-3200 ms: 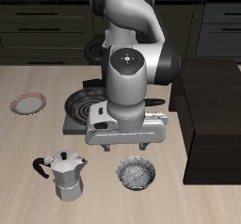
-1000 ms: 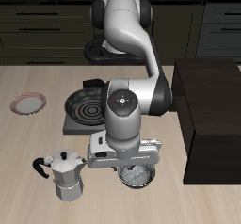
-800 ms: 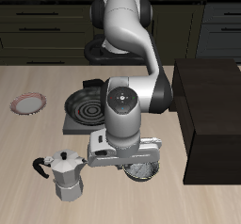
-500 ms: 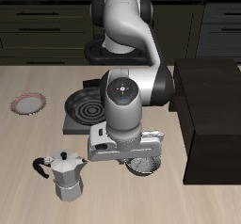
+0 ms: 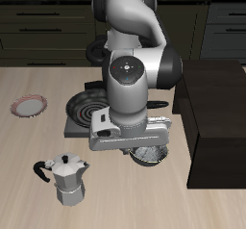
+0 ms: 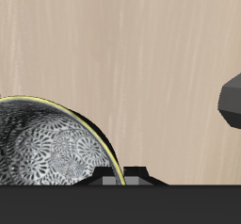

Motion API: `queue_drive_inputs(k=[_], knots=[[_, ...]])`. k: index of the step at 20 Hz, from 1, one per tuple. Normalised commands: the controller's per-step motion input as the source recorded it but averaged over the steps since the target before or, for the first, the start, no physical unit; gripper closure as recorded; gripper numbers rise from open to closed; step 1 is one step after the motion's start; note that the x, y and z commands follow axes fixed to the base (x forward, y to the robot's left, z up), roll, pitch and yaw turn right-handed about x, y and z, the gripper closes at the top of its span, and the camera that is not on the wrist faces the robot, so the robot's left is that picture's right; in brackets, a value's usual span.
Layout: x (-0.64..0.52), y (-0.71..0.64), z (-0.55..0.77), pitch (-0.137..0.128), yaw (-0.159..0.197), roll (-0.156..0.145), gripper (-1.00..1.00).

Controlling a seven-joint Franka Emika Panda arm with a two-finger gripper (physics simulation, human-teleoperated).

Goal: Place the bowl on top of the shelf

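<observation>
The bowl [image 5: 152,155], small with a yellow rim and a speckled silvery inside, hangs just above the table under the robot's wrist. My gripper [image 5: 142,150] is shut on its rim and holds it clear of the tabletop. In the wrist view the bowl [image 6: 47,143] fills the area beside my finger [image 6: 122,178], with bare wood below it. The shelf [image 5: 217,113], a large dark boxy cabinet with a flat top, stands close beside the bowl and reaches higher than it.
A silver moka pot [image 5: 65,178] stands near the table's front edge. The black frying pan [image 5: 88,106] sits on a grey slab [image 5: 71,128] behind the gripper. A pink-rimmed plate [image 5: 28,105] lies far from the shelf.
The gripper came down onto the bowl, closed on its rim, and has lifted it off the table, moving it a little toward the shelf.
</observation>
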Motion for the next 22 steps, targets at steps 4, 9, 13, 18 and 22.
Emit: queue_drive_inputs(k=[4,9,13,18,22], knots=[[-0.11,-0.08,0.34,-0.05,0.012,-0.031,1.0],[-0.34,-0.05,0.55,-0.106,0.033,-0.02,1.0],[-0.44,-0.03,0.52,-0.095,-0.003,-0.028,1.0],[-0.33,-0.02,0.38,-0.069,0.028,-0.016,1.0],[-0.27,-0.1,0.42,-0.07,-0.002,-0.019,1.0]])
